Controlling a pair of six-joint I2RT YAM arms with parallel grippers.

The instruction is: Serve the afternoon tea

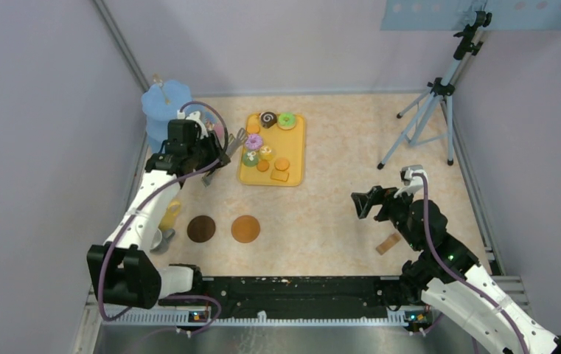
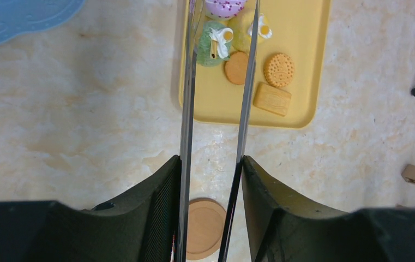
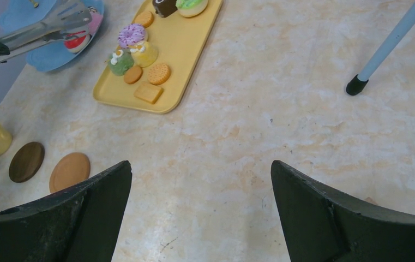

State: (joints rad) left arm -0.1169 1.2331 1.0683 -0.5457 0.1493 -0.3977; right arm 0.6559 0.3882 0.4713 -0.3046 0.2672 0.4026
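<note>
The yellow tray [image 1: 297, 147] holds toy sweets: a purple doughnut [image 1: 253, 141], a green cake [image 1: 250, 158], a green doughnut [image 1: 286, 119] and orange biscuits [image 1: 282, 164]. My left gripper [image 2: 210, 161] is shut on the metal tongs [image 2: 187, 98], one finger pressing each arm. The tong arms straddle the green cake [image 2: 211, 43] and point toward the purple doughnut [image 2: 224, 6]; their tips run out of the left wrist view. A dark coaster [image 1: 201, 228] and a light coaster [image 1: 245, 228] lie at the front. Left of them are a yellow mug [image 1: 169, 215] and a grey mug [image 1: 161, 240]. My right gripper [image 1: 369, 200] hangs open over bare table.
A blue tiered stand sits at the back left behind my left arm. A tripod [image 1: 432, 103] stands at the back right. A small wooden block [image 1: 388, 244] lies beside my right arm. Walls close in the left and right sides.
</note>
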